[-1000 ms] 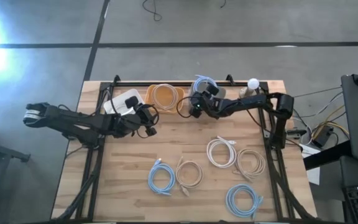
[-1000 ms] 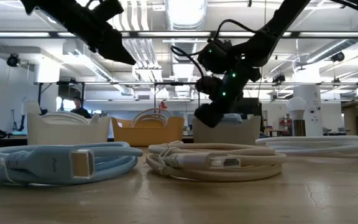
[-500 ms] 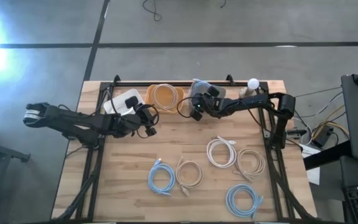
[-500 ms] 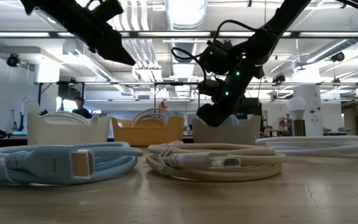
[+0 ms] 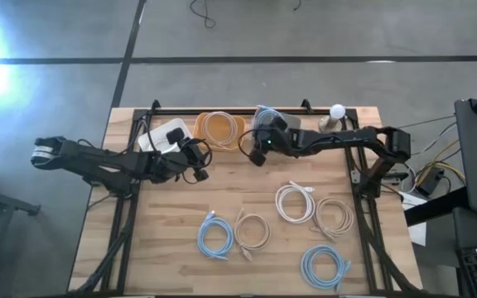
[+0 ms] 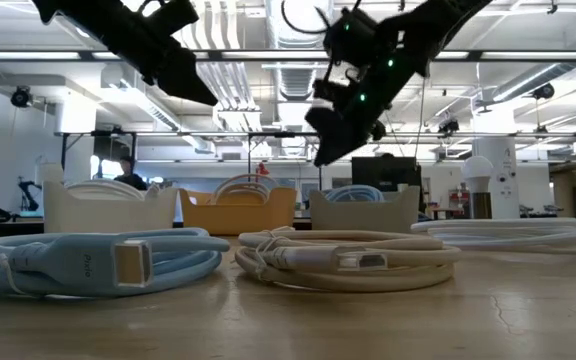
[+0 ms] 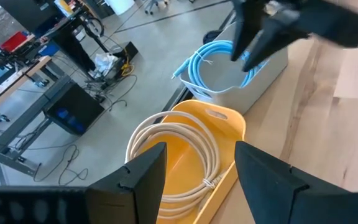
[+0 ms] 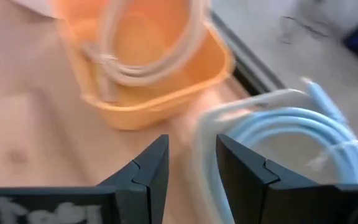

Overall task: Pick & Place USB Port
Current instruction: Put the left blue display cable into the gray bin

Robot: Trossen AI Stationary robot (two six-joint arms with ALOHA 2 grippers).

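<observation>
Several coiled USB cables lie flat on the table: a blue coil (image 5: 215, 236), a cream coil (image 5: 253, 230), a white coil (image 5: 295, 201), another cream coil (image 5: 334, 217) and a second blue coil (image 5: 325, 266). Along the far edge stand a white bin (image 5: 166, 134), a yellow bin (image 5: 222, 127) holding a cream cable (image 7: 173, 146), and a pale bin (image 5: 273, 121) holding a blue cable (image 8: 303, 134). My right gripper (image 5: 255, 156) hangs open and empty, raised near the pale and yellow bins. My left gripper (image 5: 199, 172) hovers open and empty near the white bin.
A white bulb-like object (image 5: 336, 110) stands at the far right corner. Bare wood lies between the bins and the coils. The metal frame rail (image 5: 230, 108) runs along the far edge. In the low view the nearest blue coil (image 6: 88, 260) and cream coil (image 6: 348, 262) fill the foreground.
My right gripper has risen from just above the pale bin's rim and shifted slightly toward the table's left and near side; the blue cable in that bin now shows in the low view. My left arm has kept still.
</observation>
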